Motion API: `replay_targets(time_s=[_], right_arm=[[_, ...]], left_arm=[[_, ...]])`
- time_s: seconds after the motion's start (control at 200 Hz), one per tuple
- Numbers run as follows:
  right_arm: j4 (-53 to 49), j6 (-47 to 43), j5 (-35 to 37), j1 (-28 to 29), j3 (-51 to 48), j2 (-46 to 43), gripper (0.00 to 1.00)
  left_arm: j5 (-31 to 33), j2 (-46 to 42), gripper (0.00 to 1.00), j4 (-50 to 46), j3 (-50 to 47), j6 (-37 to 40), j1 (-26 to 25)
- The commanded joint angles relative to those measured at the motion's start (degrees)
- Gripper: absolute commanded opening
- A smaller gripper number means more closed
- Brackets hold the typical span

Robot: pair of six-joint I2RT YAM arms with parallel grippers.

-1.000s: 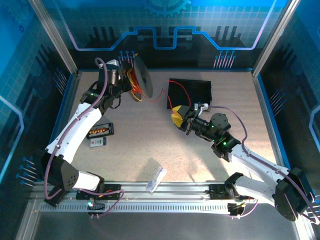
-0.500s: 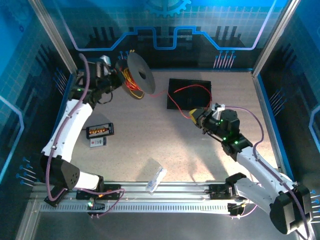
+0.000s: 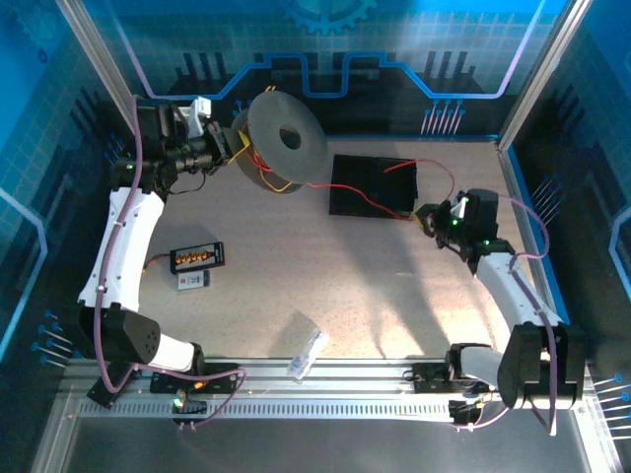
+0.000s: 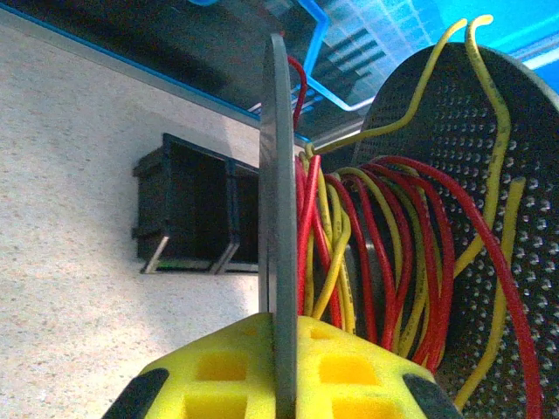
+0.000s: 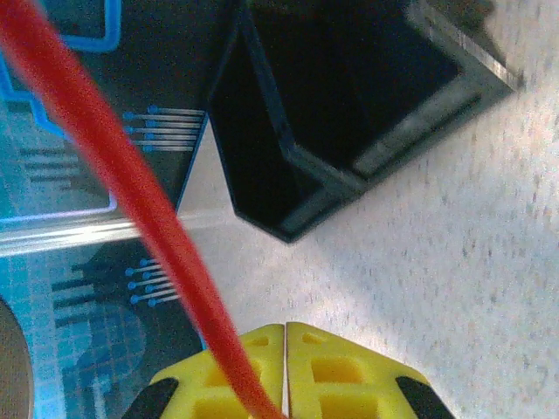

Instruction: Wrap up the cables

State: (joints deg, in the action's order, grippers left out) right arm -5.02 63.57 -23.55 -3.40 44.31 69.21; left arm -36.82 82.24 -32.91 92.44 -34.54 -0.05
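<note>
Speckled beige table (image 3: 375, 286) enclosed by blue circuit-patterned walls (image 3: 394, 49).

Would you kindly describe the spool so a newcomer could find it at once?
Look to the far left of the speckled table, just before the blue back wall. There the left hand grips a black round spool by its flange. Unlike the square black box beside it, it carries red and yellow cables.
</note>
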Motion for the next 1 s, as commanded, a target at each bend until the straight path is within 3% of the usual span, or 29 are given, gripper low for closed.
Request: replay_targets(time_s=[0.0, 0.395, 0.63, 0.771, 0.996], right_arm=[[-9.9, -10.8, 9.5, -3.2, 5.8, 2.6, 0.0], [-18.5, -18.9, 23.4, -7.8, 23.2, 12.3, 0.0], [-21.0, -21.2, 24.4, -11.5, 29.3, 15.9, 0.0], [-21.5, -22.0, 24.2, -13.8, 31.6, 17.5, 0.0], [-22.6, -21.5, 22.1, -16.7, 37.4, 20.6, 0.0]], left_arm=[[-8.3, -3.0, 0.0, 4.0, 2.7, 1.7, 0.6], [-8.9, -1.7, 0.0, -6.2, 6.5, 15.4, -11.6], [-6.1, -0.8, 0.0, -11.8, 7.8, 23.2, -20.9], [0.6, 0.1, 0.0, -17.0, 8.5, 29.1, -27.5], [20.0, 4.9, 0.0, -24.5, 10.1, 35.7, -38.2]])
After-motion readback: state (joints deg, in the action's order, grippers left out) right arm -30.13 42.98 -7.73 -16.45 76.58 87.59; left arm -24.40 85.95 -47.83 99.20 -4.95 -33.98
